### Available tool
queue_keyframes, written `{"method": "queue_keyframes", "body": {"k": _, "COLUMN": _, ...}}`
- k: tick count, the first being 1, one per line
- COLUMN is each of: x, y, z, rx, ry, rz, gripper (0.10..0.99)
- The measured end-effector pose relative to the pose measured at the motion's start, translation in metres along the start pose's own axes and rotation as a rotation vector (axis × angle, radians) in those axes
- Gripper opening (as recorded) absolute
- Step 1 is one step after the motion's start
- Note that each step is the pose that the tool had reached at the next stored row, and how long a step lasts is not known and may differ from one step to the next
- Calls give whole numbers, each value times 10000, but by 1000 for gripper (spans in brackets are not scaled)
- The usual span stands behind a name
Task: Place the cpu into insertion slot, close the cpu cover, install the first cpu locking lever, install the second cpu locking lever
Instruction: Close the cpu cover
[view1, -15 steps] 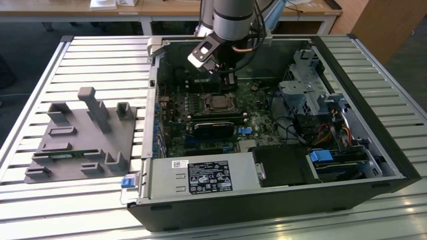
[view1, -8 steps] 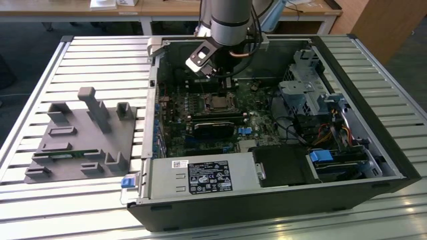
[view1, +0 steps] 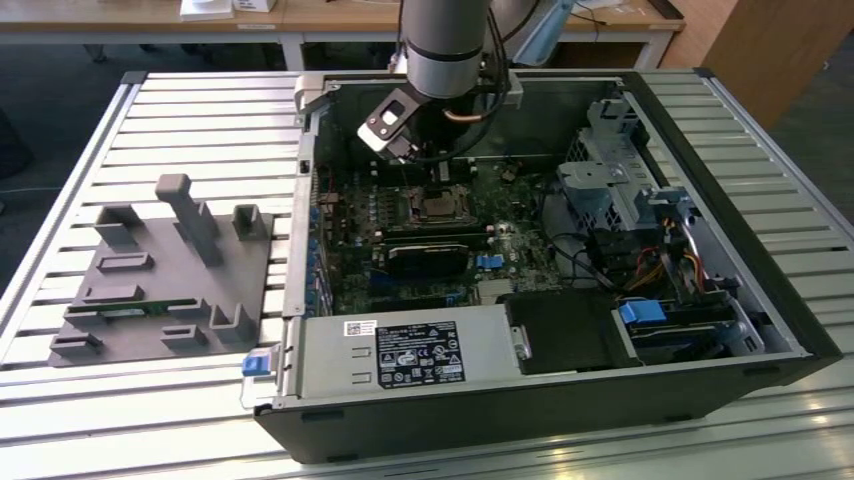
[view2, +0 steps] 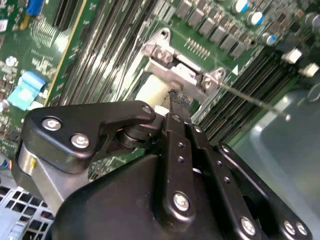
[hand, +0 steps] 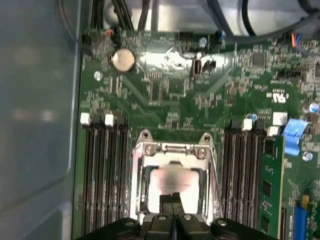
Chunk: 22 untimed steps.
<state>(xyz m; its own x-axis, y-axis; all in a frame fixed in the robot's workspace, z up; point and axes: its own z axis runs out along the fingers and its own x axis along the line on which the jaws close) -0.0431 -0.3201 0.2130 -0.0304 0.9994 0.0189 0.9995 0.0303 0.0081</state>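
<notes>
Cpu lies flat on the motherboard, directly beneath the gripper.

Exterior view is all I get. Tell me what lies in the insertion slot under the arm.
Observer: In the first wrist view the cpu lies in the insertion slot, silvery-grey top up.
Operator: Report the cpu cover.
Observer: The cpu cover frames the cpu and looks to be lying flat around it.
Operator: Give me the fingers.
Observer: The gripper is over one edge of the cpu, fingertips closed together.
</notes>
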Motion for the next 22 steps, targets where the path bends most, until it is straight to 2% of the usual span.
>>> {"method": "queue_keyframes", "body": {"k": 8, "x": 1, "y": -71, "z": 59, "rx": 0, "ry": 0, "rz": -5, "gripper": 106}}
{"method": "queue_keyframes", "body": {"k": 22, "x": -1, "y": -75, "z": 131, "rx": 3, "ry": -2, "rz": -5, "gripper": 106}}
